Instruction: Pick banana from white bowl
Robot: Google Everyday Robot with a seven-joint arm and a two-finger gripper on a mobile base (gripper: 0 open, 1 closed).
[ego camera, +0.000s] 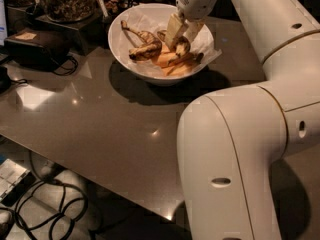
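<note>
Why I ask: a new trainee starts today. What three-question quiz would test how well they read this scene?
1. True or false: the hand hangs well clear of the white bowl.
2. Pick one: the dark-blotched, strongly curved banana lies A) in the bowl, picture-left of the hand; B) in the bowl, picture-right of the hand; C) outside the bowl.
3. Short answer: what lines the bowl and pokes over its rim?

Key: 1. False, the hand reaches down into the bowl. 2. A. 3. Crumpled white paper.
</note>
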